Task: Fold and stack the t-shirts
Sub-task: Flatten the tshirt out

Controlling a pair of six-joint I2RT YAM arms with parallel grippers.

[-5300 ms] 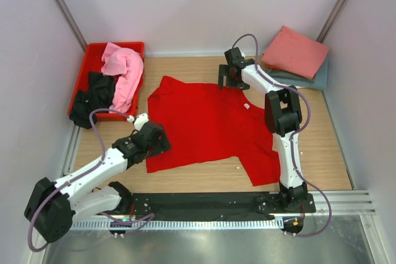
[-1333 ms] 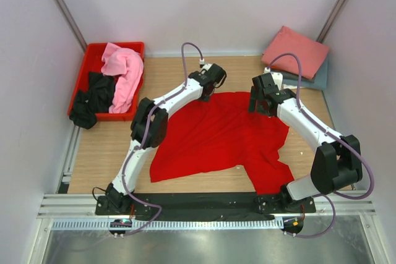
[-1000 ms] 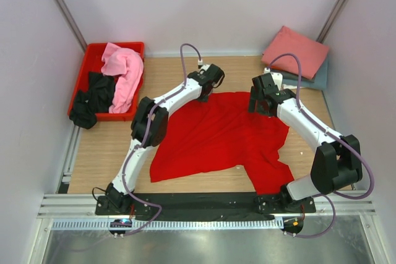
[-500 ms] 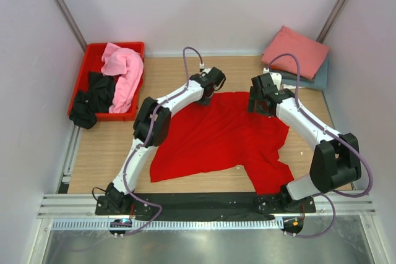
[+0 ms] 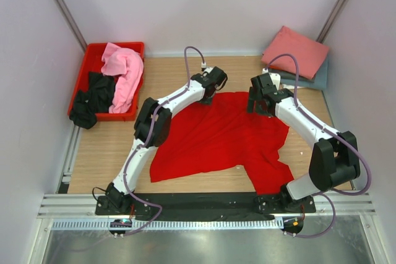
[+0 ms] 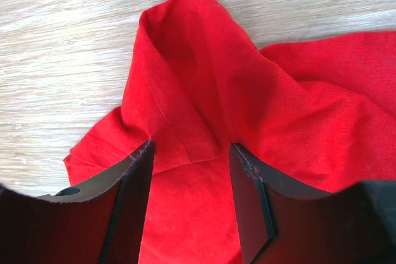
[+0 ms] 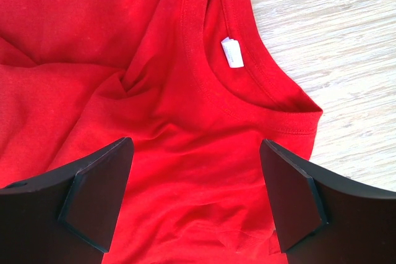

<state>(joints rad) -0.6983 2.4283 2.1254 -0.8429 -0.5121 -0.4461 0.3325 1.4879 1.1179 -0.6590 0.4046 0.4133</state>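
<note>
The crate [image 5: 93, 47] holds a pink shirt [image 5: 124, 69] and a black shirt [image 5: 93, 94]. My left pincer [image 6: 192, 146] is closing, half open, and my right pincer [image 7: 197, 146] gapes wide, both over the red shirt's [image 5: 216, 134] far edge. Wooden surface [image 5: 167, 72] lies beyond.

Two white-and-black jointed robot arms reach away from their bases at the near edge. The left arm [image 5: 176, 95] rises to a black elbow joint [image 5: 148, 122], then angles up and to the right, with a purple-grey cable [image 5: 187, 54] looping above its wrist. Its black two-finger left gripper [image 5: 206, 97] points downward, and its dark flat fingers [image 6: 133, 202] are parted by a moderate gap. The right arm [image 5: 303, 125] folds at a black elbow low on the right and runs back up and to the left. Its black two-finger right gripper [image 5: 255, 107] also points downward, its broad fingers [image 7: 99, 193] spread wide. The two grippers are near each other but not touching, level in depth.
</note>
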